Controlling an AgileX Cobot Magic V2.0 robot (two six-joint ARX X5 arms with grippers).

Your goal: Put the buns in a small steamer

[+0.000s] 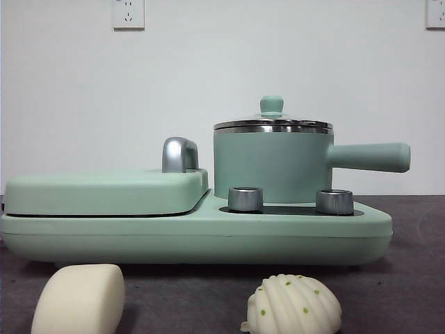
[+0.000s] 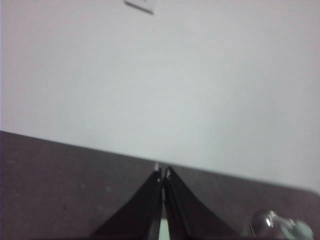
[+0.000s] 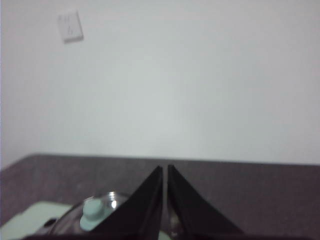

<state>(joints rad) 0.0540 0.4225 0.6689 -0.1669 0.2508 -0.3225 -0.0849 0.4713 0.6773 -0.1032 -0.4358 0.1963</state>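
Nothing of the task is done as far as I can see. Both buns lie on the dark table in front of the cooker: smooth bun (image 1: 78,298) at 7 o'clock in the front view, ridged bun (image 1: 294,305) at 5 o'clock, well apart. The small steamer (image 1: 272,163) stands on the cooker base (image 1: 208,236) at 2 o'clock, glass lid (image 1: 272,122) on. My left gripper (image 2: 162,173) and right gripper (image 3: 165,170) hang empty, jaws nearly closed; the right sits off to the right of the lid knob (image 3: 92,212). Remaining: lift lid, load both buns.
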